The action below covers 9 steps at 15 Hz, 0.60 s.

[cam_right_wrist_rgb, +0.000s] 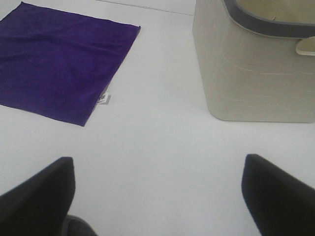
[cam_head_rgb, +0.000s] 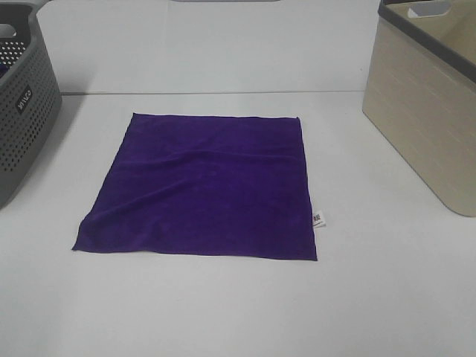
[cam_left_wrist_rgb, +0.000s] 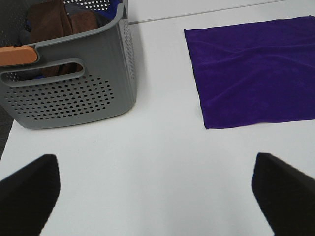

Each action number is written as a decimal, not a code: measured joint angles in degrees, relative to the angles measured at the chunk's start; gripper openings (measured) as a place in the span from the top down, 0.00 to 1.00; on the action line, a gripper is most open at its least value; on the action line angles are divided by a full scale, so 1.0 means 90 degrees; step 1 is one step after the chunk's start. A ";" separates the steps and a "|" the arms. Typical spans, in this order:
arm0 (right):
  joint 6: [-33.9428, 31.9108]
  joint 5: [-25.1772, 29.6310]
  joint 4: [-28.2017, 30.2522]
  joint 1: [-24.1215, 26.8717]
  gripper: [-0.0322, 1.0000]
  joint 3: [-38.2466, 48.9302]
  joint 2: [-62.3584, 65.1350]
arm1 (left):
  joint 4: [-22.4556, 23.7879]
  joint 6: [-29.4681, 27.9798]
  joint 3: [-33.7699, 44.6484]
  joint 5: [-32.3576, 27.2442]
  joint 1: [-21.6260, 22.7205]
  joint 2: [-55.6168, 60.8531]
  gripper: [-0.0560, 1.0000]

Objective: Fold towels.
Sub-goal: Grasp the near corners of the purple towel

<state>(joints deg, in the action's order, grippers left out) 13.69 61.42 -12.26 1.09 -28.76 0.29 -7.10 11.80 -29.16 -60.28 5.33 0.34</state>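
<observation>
- While I watched from the remote desk, the white table (cam_head_rgb: 223, 312) ran back to a plain pale wall (cam_head_rgb: 208, 44), meeting it along a thin seam.
- A grey perforated basket (cam_head_rgb: 22, 111) stood at the left edge of the high view, with brown cloths (cam_left_wrist_rgb: 54, 24) heaped inside and an orange strip (cam_left_wrist_rgb: 17, 55) at its handle.
- A beige basket (cam_head_rgb: 424, 126) with a dark rim stood at the right edge, well apart from the grey one.
- Between the two, the purple towel (cam_head_rgb: 204, 186) lay spread flat and unfolded on the tabletop, touching neither basket. A shallow crease crossed its far half.
- Its small white tag (cam_head_rgb: 318, 219) stuck out from the right edge, near the front corner.
- The left gripper (cam_left_wrist_rgb: 155, 191) hung over bare tabletop near the grey basket, its dark fingers (cam_left_wrist_rgb: 29, 191) spread wide and gripping nothing, short of the towel's corner.
- The right gripper (cam_right_wrist_rgb: 157, 189) hung likewise near the beige basket, its fingers (cam_right_wrist_rgb: 275, 191) far apart, touching neither cloth nor basket.
</observation>
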 joint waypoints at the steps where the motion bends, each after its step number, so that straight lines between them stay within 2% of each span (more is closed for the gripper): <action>1: 0.0000 0.0000 0.0000 0.0000 0.06 0.0000 0.0000 | 0.0000 0.0000 0.0000 0.0000 0.0000 0.0000 0.01; 3: 0.0000 0.0000 0.0032 0.0000 0.02 0.0000 0.0000 | 0.0006 0.0000 0.0000 0.0000 0.0000 0.0000 0.01; 9: 0.0000 0.0000 0.0038 0.0000 0.01 0.0000 0.0000 | 0.0006 0.0000 0.0000 0.0000 0.0000 0.0000 0.01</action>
<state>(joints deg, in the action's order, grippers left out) 13.69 61.42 -11.92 1.09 -28.76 0.29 -7.05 11.80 -29.16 -60.28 5.33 0.34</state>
